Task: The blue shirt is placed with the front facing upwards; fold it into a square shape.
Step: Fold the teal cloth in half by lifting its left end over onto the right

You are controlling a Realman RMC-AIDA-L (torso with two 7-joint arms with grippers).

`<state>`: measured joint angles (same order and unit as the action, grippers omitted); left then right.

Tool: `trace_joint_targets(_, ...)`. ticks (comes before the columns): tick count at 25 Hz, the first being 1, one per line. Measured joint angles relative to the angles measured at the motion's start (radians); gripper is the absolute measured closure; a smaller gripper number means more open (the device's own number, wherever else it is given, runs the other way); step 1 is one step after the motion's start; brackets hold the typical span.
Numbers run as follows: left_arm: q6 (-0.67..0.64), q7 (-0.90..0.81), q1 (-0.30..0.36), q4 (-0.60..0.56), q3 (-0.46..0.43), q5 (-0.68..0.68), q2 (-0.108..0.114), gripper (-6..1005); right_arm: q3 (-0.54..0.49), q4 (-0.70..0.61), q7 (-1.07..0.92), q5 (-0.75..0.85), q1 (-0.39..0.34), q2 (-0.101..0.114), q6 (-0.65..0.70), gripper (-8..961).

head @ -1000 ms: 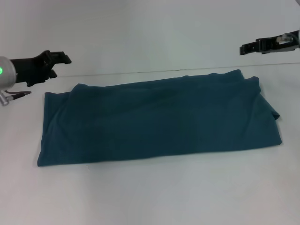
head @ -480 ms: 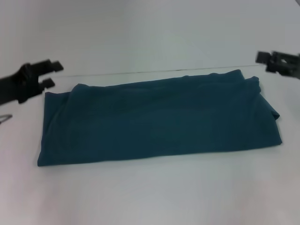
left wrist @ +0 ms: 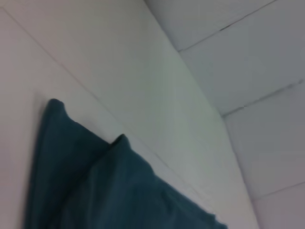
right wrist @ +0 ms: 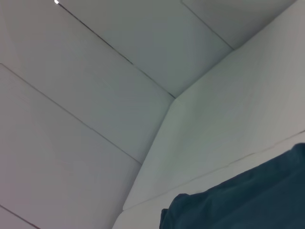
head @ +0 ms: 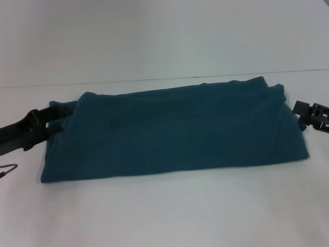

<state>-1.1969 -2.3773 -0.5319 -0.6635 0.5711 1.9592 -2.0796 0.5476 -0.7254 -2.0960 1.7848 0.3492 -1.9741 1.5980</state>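
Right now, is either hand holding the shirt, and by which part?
No, neither hand is holding it. The left hand is at the shirt's left end with open fingers, and the right hand is at its right end. No lifted fabric shows in either.

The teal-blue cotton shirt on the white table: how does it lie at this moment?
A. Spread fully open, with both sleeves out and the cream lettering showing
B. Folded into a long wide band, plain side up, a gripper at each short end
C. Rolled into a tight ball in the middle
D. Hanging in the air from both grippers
B: the teal-blue cotton shirt lies flat on the white table as a long band with no lettering visible; the left gripper is at one short end and the right gripper at the other.
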Motion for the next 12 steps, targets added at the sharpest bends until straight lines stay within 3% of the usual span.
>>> trace_joint_targets(3, -0.002, 0.076, -0.010, -0.011, 0.005, 0.037, 0.006, 310, -0.003, 0.037, 0.014, 0.002, 0.003, 0.008, -0.007, 15)
trace_joint_targets(8, -0.007, 0.346, -0.022, -0.031, 0.018, 0.061, 0.007, 302, -0.003, 0.049, 0.026, 0.003, 0.010, 0.010, -0.014, 16)
trace_joint_targets(12, 0.036, 0.276, -0.051, 0.024, 0.022, 0.061, 0.012, 296, -0.003, 0.050, 0.026, 0.004, 0.011, 0.010, -0.028, 16)
